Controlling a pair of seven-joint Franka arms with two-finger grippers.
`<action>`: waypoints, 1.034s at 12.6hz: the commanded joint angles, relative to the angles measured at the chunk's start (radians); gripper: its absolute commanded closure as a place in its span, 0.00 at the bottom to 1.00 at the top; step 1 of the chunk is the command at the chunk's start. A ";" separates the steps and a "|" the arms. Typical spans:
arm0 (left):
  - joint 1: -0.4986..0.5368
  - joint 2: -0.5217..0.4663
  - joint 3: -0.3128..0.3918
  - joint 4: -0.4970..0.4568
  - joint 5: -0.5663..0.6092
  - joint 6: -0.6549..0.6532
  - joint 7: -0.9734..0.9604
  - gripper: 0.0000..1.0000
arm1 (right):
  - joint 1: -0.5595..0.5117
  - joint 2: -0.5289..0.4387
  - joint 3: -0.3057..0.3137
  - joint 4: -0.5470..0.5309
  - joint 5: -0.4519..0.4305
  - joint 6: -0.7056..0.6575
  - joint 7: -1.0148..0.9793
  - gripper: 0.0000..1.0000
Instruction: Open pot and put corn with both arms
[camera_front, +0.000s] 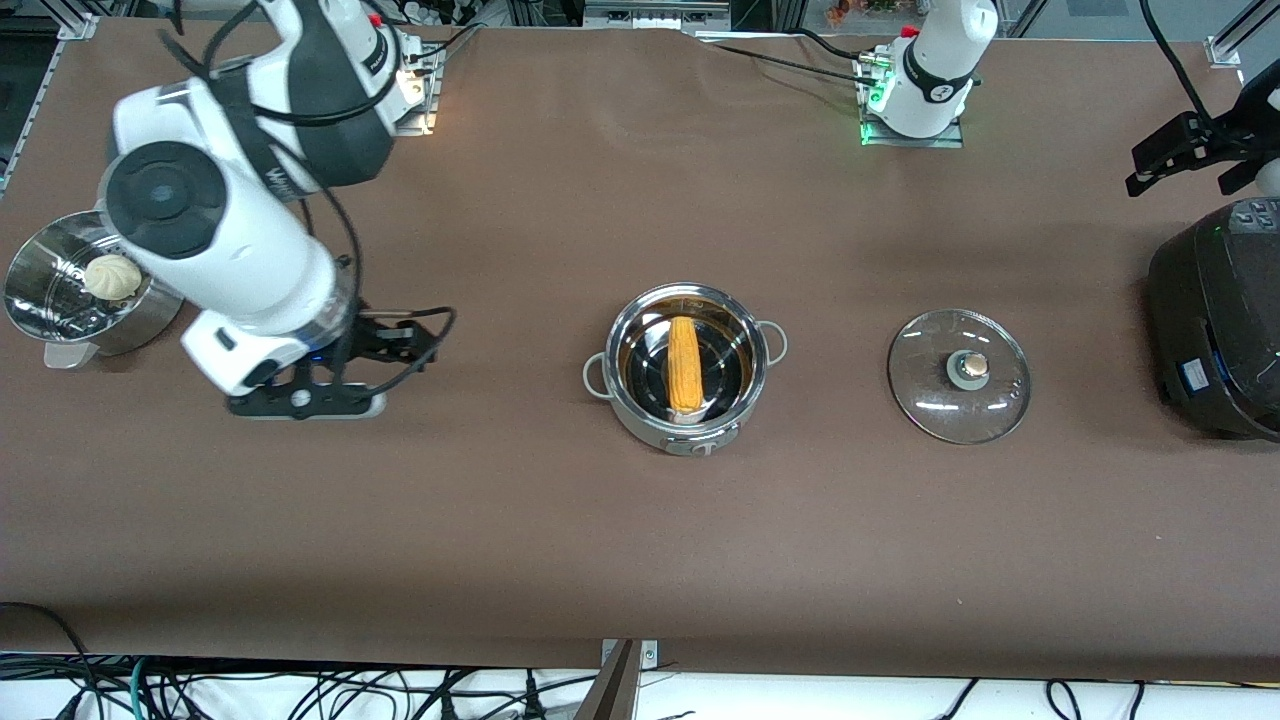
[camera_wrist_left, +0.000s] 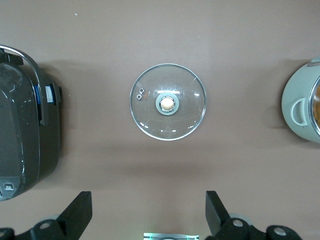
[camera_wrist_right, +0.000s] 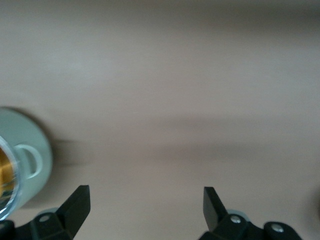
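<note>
Corn (camera_front: 684, 364) lies inside pot (camera_front: 686, 368); lid (camera_front: 959, 375) rests on table toward left arm's end. Task looks complete. Right gripper (camera_wrist_right: 146, 210) spread wide, empty, over bare table; left gripper (camera_wrist_left: 148, 212) likewise wide, above table beside cooker (camera_front: 1220, 320).

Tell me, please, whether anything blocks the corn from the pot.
Nothing visible does: the corn already lies inside the open pot, and the glass lid rests on the table beside it, toward the left arm's end. Both grippers are clear of the pot, jaws open.
</note>
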 joint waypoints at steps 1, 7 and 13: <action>0.000 0.024 0.001 0.043 -0.022 -0.020 0.009 0.00 | -0.145 -0.050 -0.012 -0.029 0.068 -0.035 -0.102 0.00; 0.009 0.031 0.002 0.043 -0.020 -0.020 0.014 0.00 | -0.334 -0.358 -0.011 -0.349 0.135 -0.005 -0.241 0.00; 0.012 0.033 0.004 0.043 -0.020 -0.020 0.018 0.00 | -0.304 -0.518 -0.009 -0.590 0.081 0.052 -0.380 0.00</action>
